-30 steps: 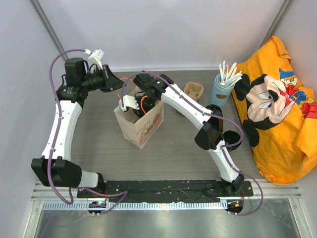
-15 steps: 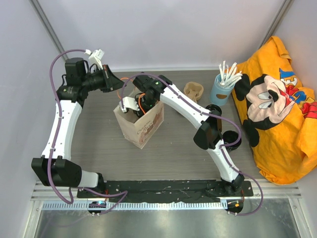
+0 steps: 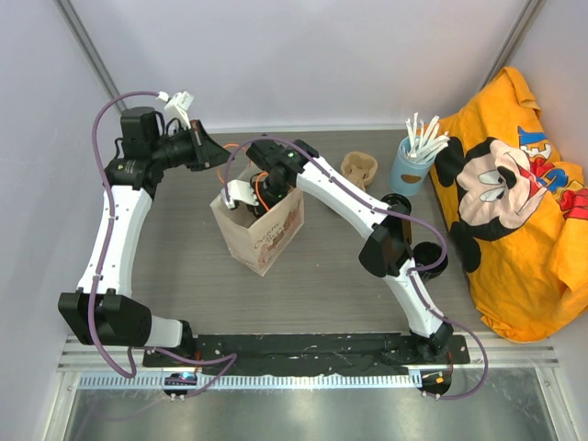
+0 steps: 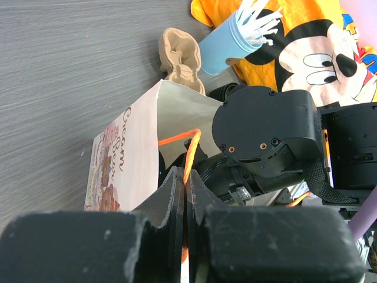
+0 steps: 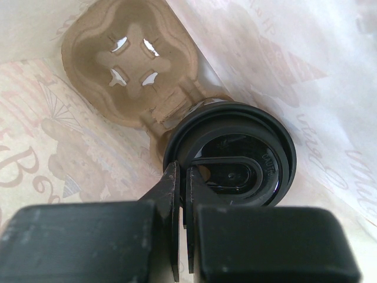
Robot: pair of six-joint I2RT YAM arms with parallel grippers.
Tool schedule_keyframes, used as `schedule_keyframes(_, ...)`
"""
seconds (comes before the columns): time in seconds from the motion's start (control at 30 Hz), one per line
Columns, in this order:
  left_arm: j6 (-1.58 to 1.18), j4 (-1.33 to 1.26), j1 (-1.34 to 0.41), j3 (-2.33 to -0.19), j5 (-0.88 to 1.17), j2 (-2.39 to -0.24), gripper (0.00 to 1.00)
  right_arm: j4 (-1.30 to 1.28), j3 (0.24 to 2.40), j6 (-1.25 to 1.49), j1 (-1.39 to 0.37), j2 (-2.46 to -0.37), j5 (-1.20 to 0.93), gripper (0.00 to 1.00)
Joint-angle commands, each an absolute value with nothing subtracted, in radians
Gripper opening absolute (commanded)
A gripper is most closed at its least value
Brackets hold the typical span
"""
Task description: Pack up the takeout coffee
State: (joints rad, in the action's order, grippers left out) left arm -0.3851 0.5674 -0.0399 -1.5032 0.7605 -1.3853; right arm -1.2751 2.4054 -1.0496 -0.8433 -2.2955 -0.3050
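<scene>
The takeout coffee [image 5: 235,156], a black cup with a black lid, sits inside the paper bag [image 3: 271,234] in one well of a cardboard carrier [image 5: 126,65]. My right gripper [image 5: 182,171] reaches down into the bag and is shut on the cup's near rim. In the top view the bag hides its fingers and the cup. My left gripper [image 4: 185,174] is shut on the bag's orange handle [image 4: 189,147] at the bag's back left edge, and the bag's mouth stands open.
On the table behind the bag lies a second cardboard carrier [image 3: 359,169]. A blue cup of white sticks [image 3: 409,165] stands to its right. Two black cups [image 3: 397,202] [image 3: 430,257] stand by the right arm. A yellow Mickey shirt [image 3: 514,202] covers the right side.
The right arm's wrist has hardly moved over the bag. The left arm and the bag have not moved.
</scene>
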Motion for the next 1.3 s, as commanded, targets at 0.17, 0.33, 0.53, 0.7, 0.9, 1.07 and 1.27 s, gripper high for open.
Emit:
schedule_keyframes(0.17,-0.374,0.574,-0.041,-1.537,0.761,-1.379,0.04,-1.261,2.398,-1.058,-0.847,-2.281,-0.319,0.01)
schedule_keyframes(0.33,-0.37,0.581,-0.041,-1.539,0.738,-1.374,0.04,-1.261,2.379,-1.065,-0.845,-2.273,-0.316,0.01)
schedule_keyframes(0.53,-0.37,0.583,-0.04,-1.54,0.716,-1.379,0.05,-1.266,2.356,-1.08,-0.845,-2.264,-0.313,0.01)
schedule_keyframes(0.7,-0.367,0.589,-0.04,-1.542,0.715,-1.379,0.04,-1.267,2.359,-1.083,-0.845,-2.272,-0.31,0.01)
schedule_keyframes(0.9,-0.367,0.589,-0.04,-1.543,0.715,-1.379,0.04,-1.269,2.359,-1.085,-0.845,-2.279,-0.31,0.01)
schedule_keyframes(1.07,-0.367,0.589,-0.04,-1.543,0.716,-1.379,0.05,-1.27,2.353,-1.085,-0.845,-2.286,-0.31,0.01)
schedule_keyframes(1.27,-0.367,0.591,-0.04,-1.548,0.715,-1.381,0.05,-1.278,2.353,-1.089,-0.845,-2.296,-0.31,0.01)
